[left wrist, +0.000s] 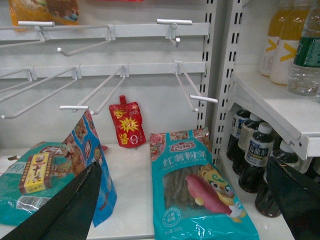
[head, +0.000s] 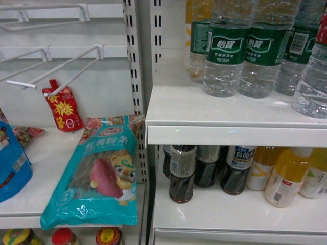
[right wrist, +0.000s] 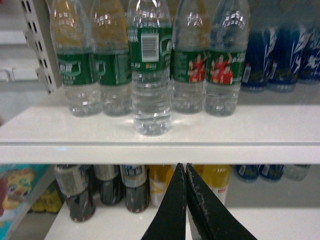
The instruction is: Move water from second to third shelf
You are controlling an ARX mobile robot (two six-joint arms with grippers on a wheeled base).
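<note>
Several water bottles with dark green labels stand in a row on a white shelf (right wrist: 150, 145). One water bottle (right wrist: 151, 75) stands forward of the row, near the shelf's front edge, with its barcode facing me. The head view shows the same row of water bottles (head: 225, 51) on the upper shelf. My right gripper (right wrist: 185, 165) is shut and empty, its tips just below that shelf's front edge and a little right of the forward bottle. My left gripper (left wrist: 183, 162) is open wide and empty in front of the left bay. Neither gripper shows in the head view.
Below the water, dark drink bottles (head: 182, 173) and yellow juice bottles (head: 288, 176) fill the lower shelf. Blue bottles (right wrist: 280, 50) stand right of the water. The left bay holds a teal noodle bag (head: 99, 173), a red pouch (head: 64, 108), a blue bag (left wrist: 87, 150) and wire hooks (head: 61, 69).
</note>
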